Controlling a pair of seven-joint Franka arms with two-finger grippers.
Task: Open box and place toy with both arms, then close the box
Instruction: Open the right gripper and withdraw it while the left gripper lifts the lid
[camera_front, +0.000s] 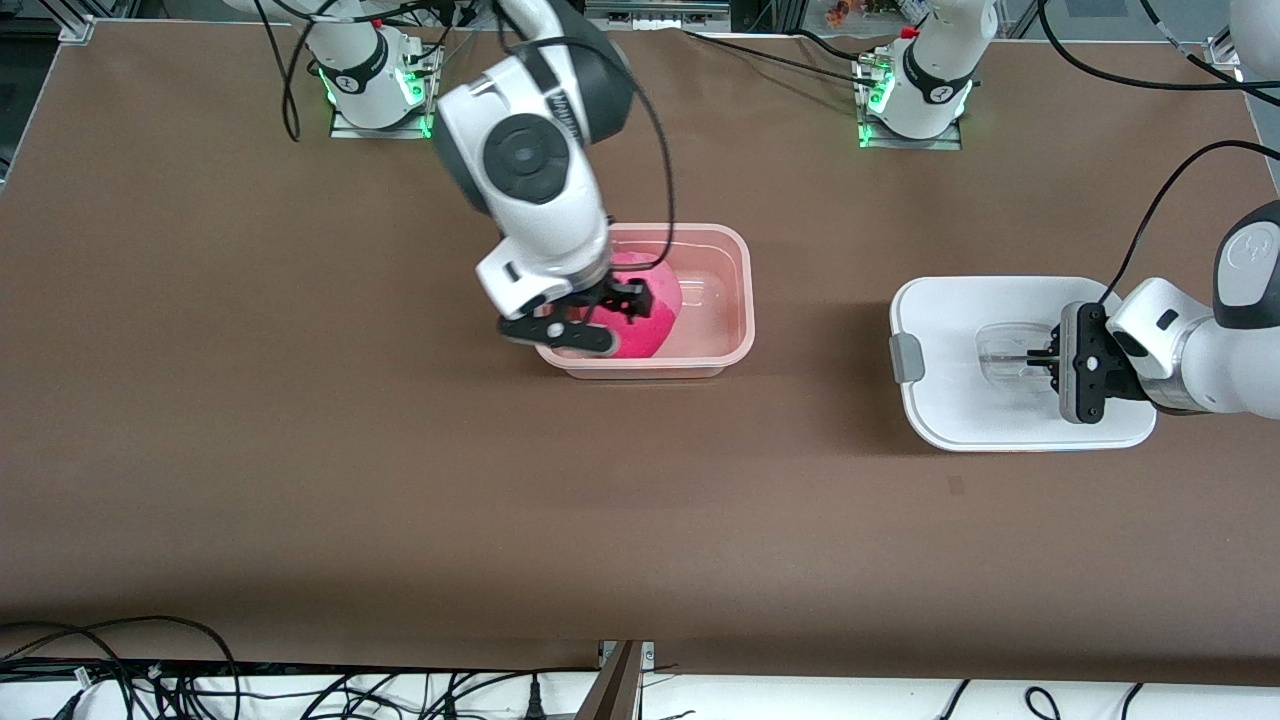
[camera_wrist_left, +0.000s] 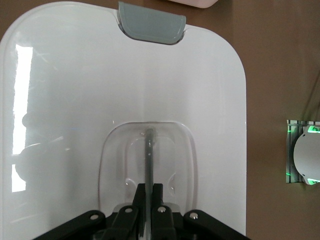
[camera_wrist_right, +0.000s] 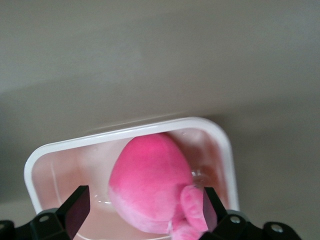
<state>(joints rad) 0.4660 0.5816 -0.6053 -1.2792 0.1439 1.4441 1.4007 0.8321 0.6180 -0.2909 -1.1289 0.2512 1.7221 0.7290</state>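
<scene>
Pink plush toy (camera_front: 655, 312) lies inside the open translucent pink tub (camera_front: 735, 300), with the right gripper (camera_front: 590, 322) over it, jaws spread apart. Toward the left arm's end of the table, the left gripper (camera_front: 1040, 358) pinches the white lid's (camera_front: 950, 330) clear handle (camera_wrist_left: 148, 150).

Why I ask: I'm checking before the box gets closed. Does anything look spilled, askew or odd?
Nothing stands out. The toy sits in the open box, with the right gripper over it, jaws open. The lid is held up above the table toward the left arm's end, the left gripper shut on its handle.
</scene>
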